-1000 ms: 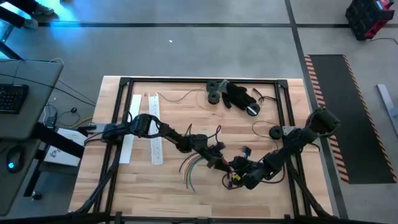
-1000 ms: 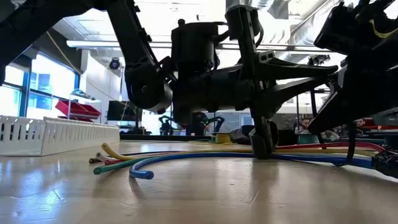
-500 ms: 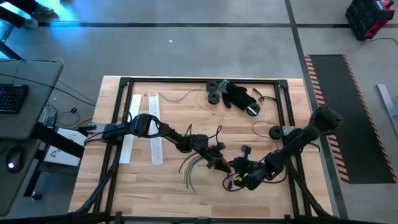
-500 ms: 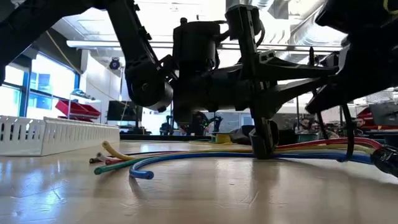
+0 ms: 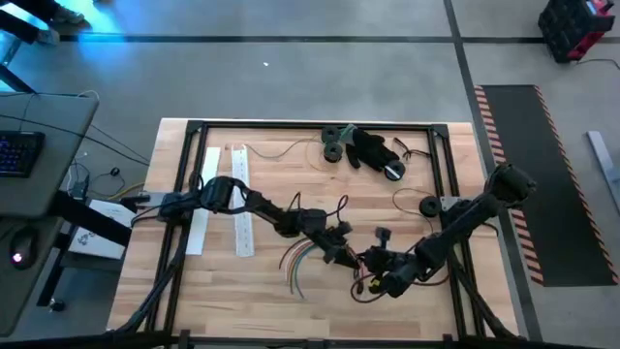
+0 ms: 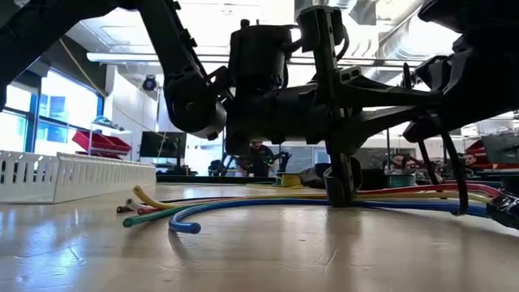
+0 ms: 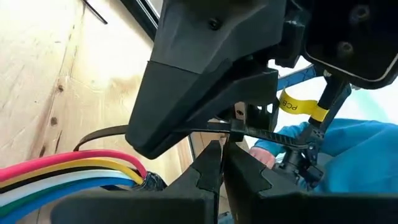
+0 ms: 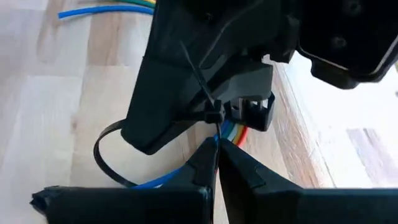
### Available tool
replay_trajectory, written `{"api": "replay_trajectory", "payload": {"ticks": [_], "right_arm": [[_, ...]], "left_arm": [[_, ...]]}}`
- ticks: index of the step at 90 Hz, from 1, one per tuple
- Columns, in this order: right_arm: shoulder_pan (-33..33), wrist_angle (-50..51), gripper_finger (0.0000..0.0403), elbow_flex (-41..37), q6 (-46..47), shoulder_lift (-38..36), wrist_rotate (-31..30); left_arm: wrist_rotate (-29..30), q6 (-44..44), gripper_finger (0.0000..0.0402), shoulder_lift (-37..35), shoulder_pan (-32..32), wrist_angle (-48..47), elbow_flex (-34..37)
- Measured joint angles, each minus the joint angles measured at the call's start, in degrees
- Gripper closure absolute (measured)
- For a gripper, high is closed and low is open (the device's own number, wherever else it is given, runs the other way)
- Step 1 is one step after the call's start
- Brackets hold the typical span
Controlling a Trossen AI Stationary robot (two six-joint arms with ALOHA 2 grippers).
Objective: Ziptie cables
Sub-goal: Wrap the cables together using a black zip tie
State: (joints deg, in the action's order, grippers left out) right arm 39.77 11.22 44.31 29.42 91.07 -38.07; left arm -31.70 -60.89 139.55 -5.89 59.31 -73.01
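The cables (image 5: 295,260) lie on the wooden table, their loose coloured ends (image 6: 162,215) fanned toward the left. A thin black ziptie (image 8: 213,116) loops round the bundle at the table's middle, its loop (image 8: 102,152) slack and its tail running up past the head. My left gripper (image 5: 341,254) reaches roughly level over the bundle, shut. My right gripper (image 5: 376,278) comes in from the right, shut, its fingertips right at the ziptie head. My left gripper comes from the left, pointing right, fingers shut above the cable bundle (image 6: 320,197). The bundle stays on the table and runs out on both sides. The ziptie head (image 7: 236,128) sits just past its fingertips; whether they also touch it I cannot tell. My right gripper meets the ziptie just beside its head (image 8: 214,124), pinched between the shut fingertips (image 8: 205,158). It comes slanting from the table's right and near side. The strap's loop hangs slack round the cables, and the cables (image 8: 237,134) pass close by the fingertips.
Two long white perforated strips (image 5: 240,208) lie at the left, one showing in the low view (image 6: 73,174). A black lumpy heap with round parts (image 5: 368,147) sits at the far edge. A black frame (image 5: 310,124) borders the table. Loose thin wires (image 5: 412,199) lie at the right.
My right gripper has shifted a little toward the table's near edge and its arm has risen and tipped in the low view. The cables stay on the table.
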Motion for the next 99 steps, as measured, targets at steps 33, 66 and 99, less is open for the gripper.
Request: {"api": "replay_trajectory", "payload": {"ticks": [33,66,99], "right_arm": [[0.14,6.82,0.0403,5.55,-4.41,-0.01,-2.54],[-0.02,6.91,0.0393,2.75,2.57,-0.04,-0.67],[0.11,8.66,0.0245,2.73,9.79,-0.02,1.04]], "left_arm": [[0.06,0.01,0.0401,-0.20,0.68,-2.12,-0.02],[0.54,-0.49,0.0401,-0.15,0.81,-1.20,0.00],[0.54,-0.45,0.0401,-0.15,0.81,-1.16,0.00]]}}
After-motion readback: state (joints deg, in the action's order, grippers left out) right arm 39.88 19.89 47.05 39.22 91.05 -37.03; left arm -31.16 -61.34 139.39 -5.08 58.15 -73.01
